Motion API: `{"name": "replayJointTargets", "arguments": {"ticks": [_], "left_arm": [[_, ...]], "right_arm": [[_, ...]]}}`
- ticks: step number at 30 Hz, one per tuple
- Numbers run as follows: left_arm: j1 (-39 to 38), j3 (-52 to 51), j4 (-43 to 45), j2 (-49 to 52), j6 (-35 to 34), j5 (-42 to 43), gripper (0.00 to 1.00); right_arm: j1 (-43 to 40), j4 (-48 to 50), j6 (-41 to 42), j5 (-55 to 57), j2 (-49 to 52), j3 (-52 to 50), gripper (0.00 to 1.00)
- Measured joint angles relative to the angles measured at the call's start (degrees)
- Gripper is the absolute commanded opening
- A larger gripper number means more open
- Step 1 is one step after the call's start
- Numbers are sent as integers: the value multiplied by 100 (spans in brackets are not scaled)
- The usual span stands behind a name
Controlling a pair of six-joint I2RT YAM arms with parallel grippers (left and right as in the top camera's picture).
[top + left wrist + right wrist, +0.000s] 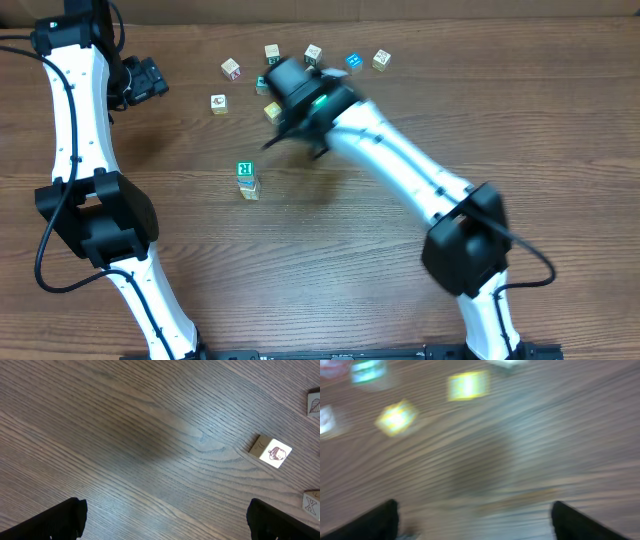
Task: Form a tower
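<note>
tower (247,180): teal letter face on top, cream cube beneath, upright on wooden table (560,120), left of centre.
right gripper (475,521): jaws spread wide, holding nothing, near the tower.
left gripper (165,521): jaws wide, holding nothing, well apart from the tower.
loose cubes (231,68): scattered beyond the tower.

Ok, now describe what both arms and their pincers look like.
The left arm and right arm match: rounded white shells joined by bulky black joint housings. A thin black cable loops loose beside each lower arm. The left pincer and right pincer have plain black fingers. A small green light glows on the right wrist.
</note>
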Motion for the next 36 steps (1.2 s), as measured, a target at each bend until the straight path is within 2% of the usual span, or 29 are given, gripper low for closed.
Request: {"name": "replayJointTargets", "arguments": {"ticks": [7, 15, 25, 36], "left_arm": [[0, 0, 0, 0, -2, 0, 100], [0, 0, 2, 0, 0, 0, 100], [-26, 0, 0, 0, 0, 0, 100], [-37, 0, 0, 0, 0, 0, 100]], "right_arm": [[-1781, -1270, -26, 94, -11, 0, 100], [-3521, -1823, -505, 138, -11, 0, 100], [-5149, -1325, -715, 140, -11, 0, 100], [-5731, -627, -745, 140, -11, 0, 100]]}}
